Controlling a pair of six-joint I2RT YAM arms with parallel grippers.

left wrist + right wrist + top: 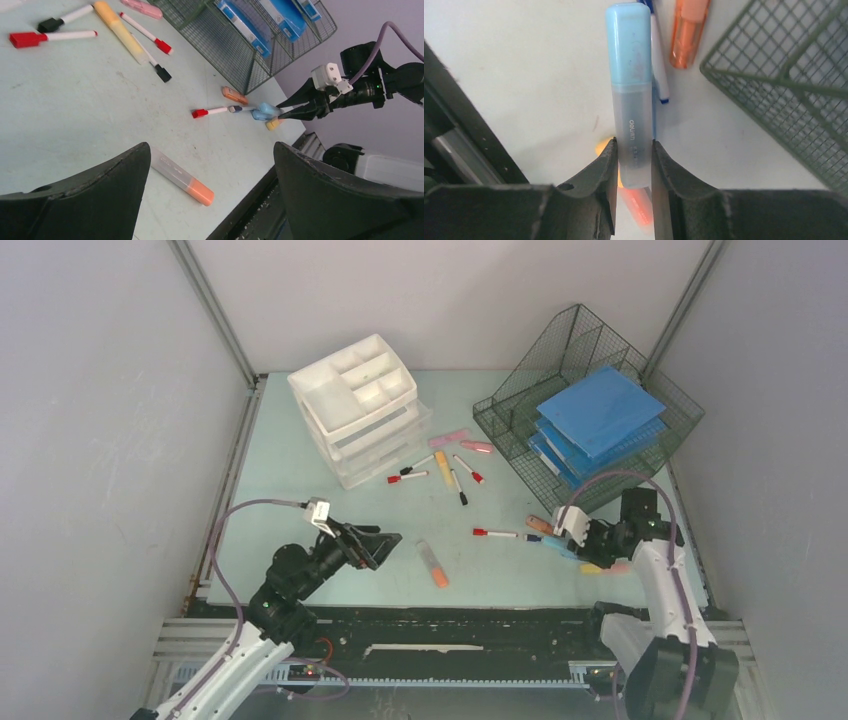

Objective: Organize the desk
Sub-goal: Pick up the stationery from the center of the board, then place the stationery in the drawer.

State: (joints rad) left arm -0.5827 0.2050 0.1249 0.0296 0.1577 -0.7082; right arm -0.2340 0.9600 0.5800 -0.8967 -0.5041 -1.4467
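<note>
The desk is pale mint green with pens scattered on it. My left gripper is open and empty, well above the desk; its fingers frame an orange-capped highlighter that lies at the near middle. My right gripper is shut on a light blue highlighter, at the right near the tray. The blue highlighter also shows in the left wrist view. Under it lie a yellow-orange highlighter and a blue-tipped pen.
A white drawer unit stands at the back left. A dark wire-mesh tray with blue folders stands at the back right. Red-capped markers, a black-capped marker, a yellow highlighter and pink highlighters lie between.
</note>
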